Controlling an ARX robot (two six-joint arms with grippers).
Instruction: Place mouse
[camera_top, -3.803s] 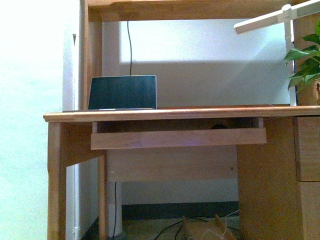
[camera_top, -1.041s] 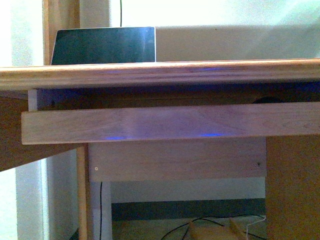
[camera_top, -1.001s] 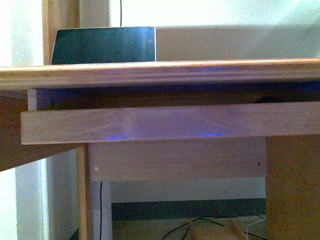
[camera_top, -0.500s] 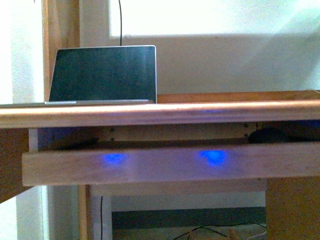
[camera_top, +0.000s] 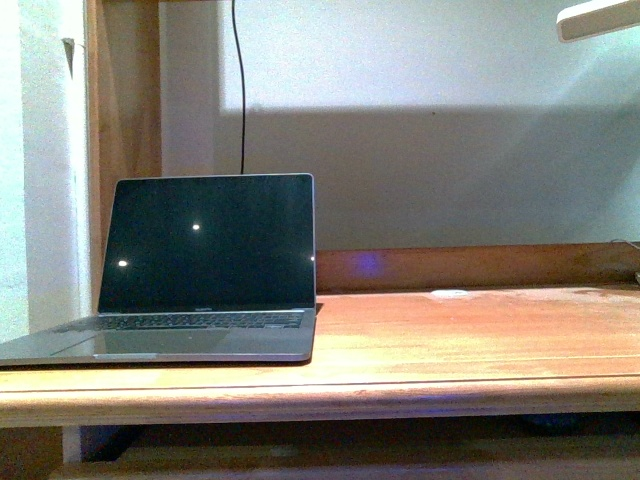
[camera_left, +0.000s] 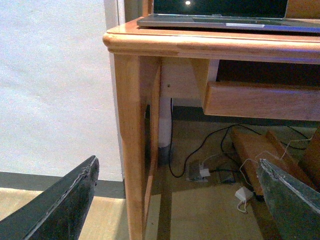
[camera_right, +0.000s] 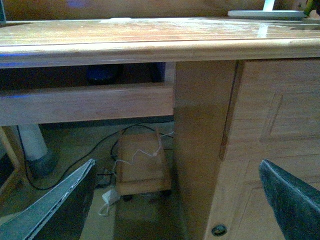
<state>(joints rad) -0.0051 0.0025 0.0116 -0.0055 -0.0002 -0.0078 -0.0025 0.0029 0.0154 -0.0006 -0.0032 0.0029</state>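
Locating the mouse (camera_right: 102, 73): dark shape on the pull-out tray (camera_right: 85, 102) under the desktop (camera_right: 150, 30), mostly hidden behind the tray's front rail. Left gripper (camera_left: 176, 162) and right gripper (camera_right: 177, 164) are both spread wide, empty. Judged light, rigid, smooth-domed, probably slippery; pinch low across its flanks.

My left gripper (camera_left: 176, 164) and right gripper (camera_right: 177, 163) both hang with jaws spread wide, empty.

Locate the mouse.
In the right wrist view, the mouse sits in shadow behind the pull-out tray's front board, beneath the desktop, near the drawer cabinet.
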